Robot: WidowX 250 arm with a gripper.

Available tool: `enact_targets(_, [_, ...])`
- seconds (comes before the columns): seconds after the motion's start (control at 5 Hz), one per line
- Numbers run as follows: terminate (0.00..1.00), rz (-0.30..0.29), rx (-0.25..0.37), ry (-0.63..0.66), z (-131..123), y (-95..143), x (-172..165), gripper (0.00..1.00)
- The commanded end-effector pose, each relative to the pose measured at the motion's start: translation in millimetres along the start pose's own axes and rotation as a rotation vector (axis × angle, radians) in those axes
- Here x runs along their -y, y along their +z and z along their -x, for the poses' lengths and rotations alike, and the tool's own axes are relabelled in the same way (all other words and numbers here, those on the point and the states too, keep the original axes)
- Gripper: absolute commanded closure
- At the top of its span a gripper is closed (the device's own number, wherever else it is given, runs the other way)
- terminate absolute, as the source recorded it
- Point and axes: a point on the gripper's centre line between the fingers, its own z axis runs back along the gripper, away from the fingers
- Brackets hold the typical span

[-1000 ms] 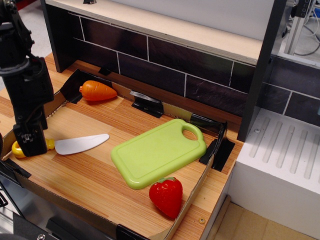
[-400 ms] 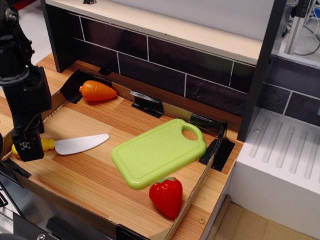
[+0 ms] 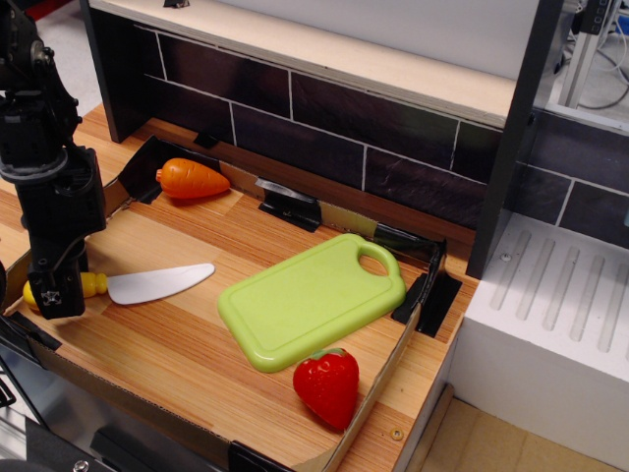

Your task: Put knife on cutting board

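Note:
The knife [image 3: 157,283] lies on the wooden tabletop at the left, its white blade pointing right and its yellow handle [image 3: 93,285] at the left end. My black gripper [image 3: 59,293] is down over the handle, and yellow shows on both sides of it. Its fingers hide the middle of the handle, so I cannot tell whether they are shut on it. The lime-green cutting board [image 3: 313,298] lies flat in the middle of the table with its handle hole at the far right corner. Nothing is on the board.
An orange toy carrot [image 3: 192,179] lies at the back left. A red toy strawberry [image 3: 327,383] sits just in front of the board, near the front edge. A low cardboard rim [image 3: 378,379] borders the work area. A dark tiled back wall [image 3: 324,123] and a white block [image 3: 545,329] stand behind and to the right.
The gripper has dropped slightly lower and a little to the left over the knife handle. The knife and the board have not moved.

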Motion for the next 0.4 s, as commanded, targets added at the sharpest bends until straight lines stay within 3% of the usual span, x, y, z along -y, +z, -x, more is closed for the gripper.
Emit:
enact_targets(0.0, [0.0,0.047,0.01,0.083,-13,16,-10,1.0])
enact_targets(0.2, [0.0,0.046,0.043,0.111,-25,36,-11,1.0])
